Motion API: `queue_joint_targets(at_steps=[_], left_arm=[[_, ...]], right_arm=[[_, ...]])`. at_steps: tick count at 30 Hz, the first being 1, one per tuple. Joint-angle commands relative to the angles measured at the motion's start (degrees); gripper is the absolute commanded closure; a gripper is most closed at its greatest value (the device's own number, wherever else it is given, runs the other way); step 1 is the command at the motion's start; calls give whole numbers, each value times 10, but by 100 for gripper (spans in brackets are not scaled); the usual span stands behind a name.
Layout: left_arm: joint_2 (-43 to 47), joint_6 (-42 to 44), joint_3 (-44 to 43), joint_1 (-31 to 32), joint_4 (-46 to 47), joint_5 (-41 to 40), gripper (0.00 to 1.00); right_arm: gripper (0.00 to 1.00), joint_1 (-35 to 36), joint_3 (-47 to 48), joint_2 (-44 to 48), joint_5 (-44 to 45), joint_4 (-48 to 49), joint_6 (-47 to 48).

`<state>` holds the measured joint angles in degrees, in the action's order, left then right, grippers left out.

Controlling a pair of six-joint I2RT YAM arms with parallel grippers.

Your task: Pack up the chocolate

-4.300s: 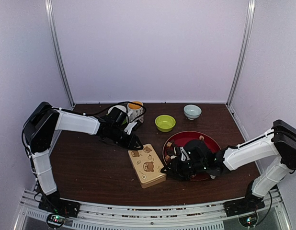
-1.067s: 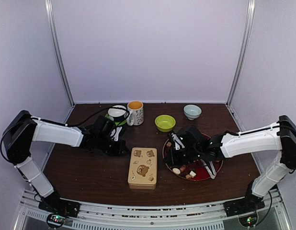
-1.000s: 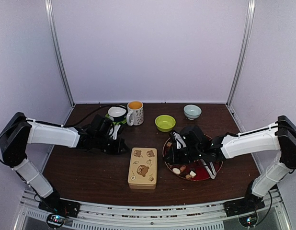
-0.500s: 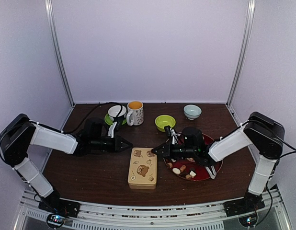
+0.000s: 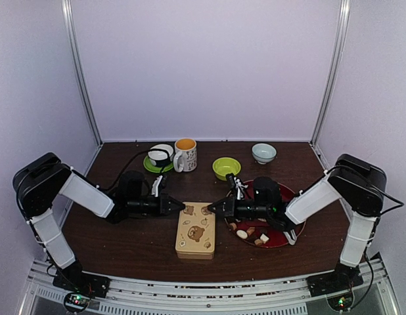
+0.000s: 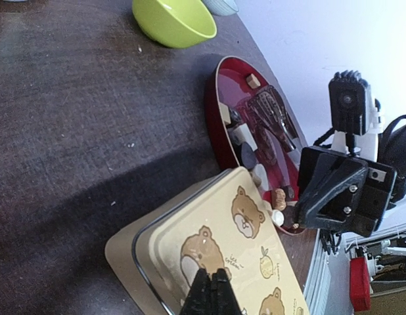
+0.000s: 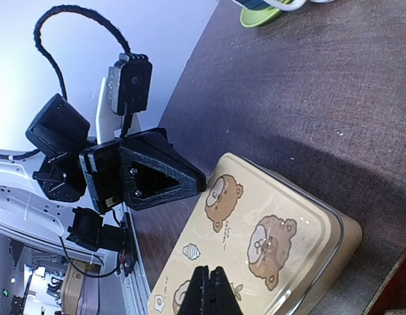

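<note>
Claws first: left claw (image 5: pixel 180 207) and right claw (image 5: pixel 214 207) are both pinched closed, nothing held. Wrist views agree: left claw (image 6: pixel 213 289) and right claw (image 7: pixel 209 289) each show fingers pressed together, empty. They point at each other, tips low, at the far end of the cream rectangular metal tin with brown bear prints (image 5: pixel 195 231), one by each far corner. Touching the tin or just above it: cannot tell. Tin sits mid dark brown wooden counter (image 5: pixel 124 243), lid on, long axis running near-to-far with a slight tilt, so the line between the claws crosses its short width.

All the chocolate (image 5: pixel 242 233), small tan, dark and cream pieces, lies loose on the round dark-red plate (image 5: pixel 278 245), just right of the tin. None is seen on the tin. In the left wrist view the chocolate (image 6: pixel 279 198) lies along the plate (image 6: pixel 209 111) edge nearest the tin (image 6: pixel 236 230), and the right arm's wrist hangs over that edge.

Key relation: the chocolate is behind and below the right claw, which faces away from it toward the tin (image 7: pixel 275 243). Right arm is clearly nearer the plate; left arm has the whole tin between it and the chocolate. Judgement: the lid must come off before any packing, and two claws flanking the short width suits a hold-and-lift. After that the right claw would need to turn round toward the plate.
</note>
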<state>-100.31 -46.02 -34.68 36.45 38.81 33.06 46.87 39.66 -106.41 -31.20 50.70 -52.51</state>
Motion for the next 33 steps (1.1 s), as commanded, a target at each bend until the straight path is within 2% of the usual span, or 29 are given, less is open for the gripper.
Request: queue_joint_targets(at_steps=[1, 5, 7, 13, 21, 25, 29, 31, 33], left_arm=[[6, -9, 16, 2, 77, 9, 100], [15, -4, 24, 16, 75, 2, 100], [10, -2, 28, 19, 68, -6, 100], [-44, 6, 14, 20, 26, -15, 100], [92, 34, 47, 32, -58, -41, 100], [82, 29, 55, 58, -53, -58, 100], [9, 7, 69, 76, 4, -68, 100], [17, 5, 75, 78, 4, -83, 100], [55, 16, 76, 85, -38, -110, 100]], right_arm=[[100, -5, 8, -26, 15, -45, 39], [100, -10, -7, -75, 2, 42, -1], [100, -10, -17, -62, -1, 59, -4], [100, 7, -74, 37, 7, 45, 42], [100, 26, -57, -56, 0, 75, 11], [100, 24, -68, -38, -1, 97, 6], [100, 37, -87, 22, -10, 107, 24], [100, 47, -93, 40, -4, 93, 38], [100, 56, -96, 33, 17, 69, 47]])
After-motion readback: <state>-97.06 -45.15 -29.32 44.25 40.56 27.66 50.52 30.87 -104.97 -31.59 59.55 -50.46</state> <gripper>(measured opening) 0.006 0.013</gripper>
